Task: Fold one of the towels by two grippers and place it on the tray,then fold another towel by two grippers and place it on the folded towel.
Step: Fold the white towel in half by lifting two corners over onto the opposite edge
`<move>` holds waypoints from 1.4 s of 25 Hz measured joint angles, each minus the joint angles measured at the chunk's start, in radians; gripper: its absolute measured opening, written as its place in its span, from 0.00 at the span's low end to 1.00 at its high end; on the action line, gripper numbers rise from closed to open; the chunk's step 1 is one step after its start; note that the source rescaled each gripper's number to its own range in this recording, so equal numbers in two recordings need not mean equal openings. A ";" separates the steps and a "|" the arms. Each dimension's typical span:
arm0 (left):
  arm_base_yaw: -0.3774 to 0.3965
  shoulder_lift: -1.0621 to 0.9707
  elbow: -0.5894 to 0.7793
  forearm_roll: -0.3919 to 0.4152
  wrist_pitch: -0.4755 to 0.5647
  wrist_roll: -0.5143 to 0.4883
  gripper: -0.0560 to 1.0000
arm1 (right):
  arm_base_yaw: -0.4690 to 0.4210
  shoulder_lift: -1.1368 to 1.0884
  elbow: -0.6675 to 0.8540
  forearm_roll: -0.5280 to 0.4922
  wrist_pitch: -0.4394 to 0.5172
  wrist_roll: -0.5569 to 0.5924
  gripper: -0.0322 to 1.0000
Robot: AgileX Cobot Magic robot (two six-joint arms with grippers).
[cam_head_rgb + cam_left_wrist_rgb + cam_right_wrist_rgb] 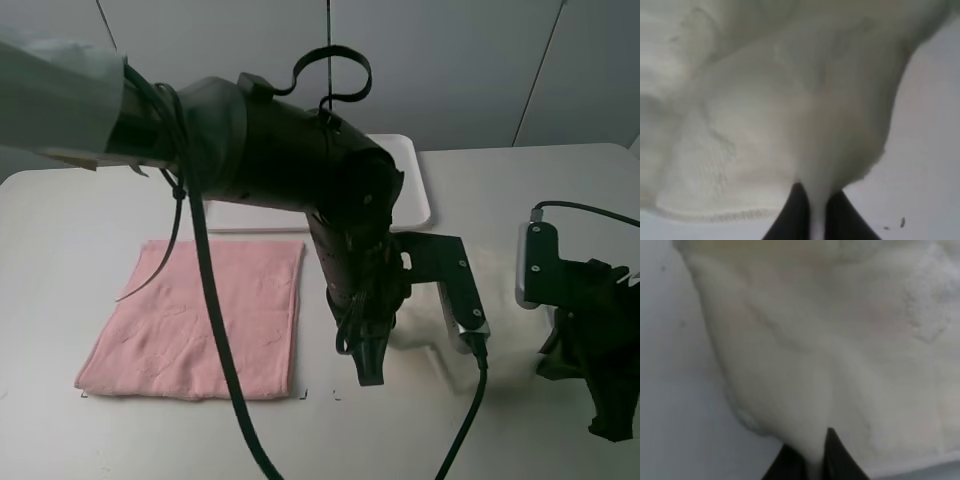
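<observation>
As both jaws pinch cloth, fold one looks barely begun: left gripper point(815, 202) and right gripper point(816, 445) clamp tight on cream towel point(425, 330), bunched at 3 o'clock of table point(60, 220). Pink towel point(200, 320) flat at 9 o'clock, unfolded; tray point(415, 190) at 12 o'clock, towel-free where visible.
</observation>
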 joint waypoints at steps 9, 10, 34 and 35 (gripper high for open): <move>0.090 -0.018 0.000 0.000 -0.031 -0.158 0.05 | 0.000 -0.067 -0.098 0.001 0.003 0.365 0.03; 0.098 -0.018 0.000 0.000 -0.036 -0.176 0.05 | 0.000 -0.067 -0.110 0.001 -0.010 0.398 0.03; 0.190 -0.018 0.000 0.000 -0.287 -0.388 0.05 | 0.000 0.079 -0.157 -0.757 -0.255 1.435 0.03; 0.194 -0.018 0.000 0.005 -0.293 -0.389 0.05 | 0.000 0.092 -0.164 -0.773 -0.261 1.453 0.03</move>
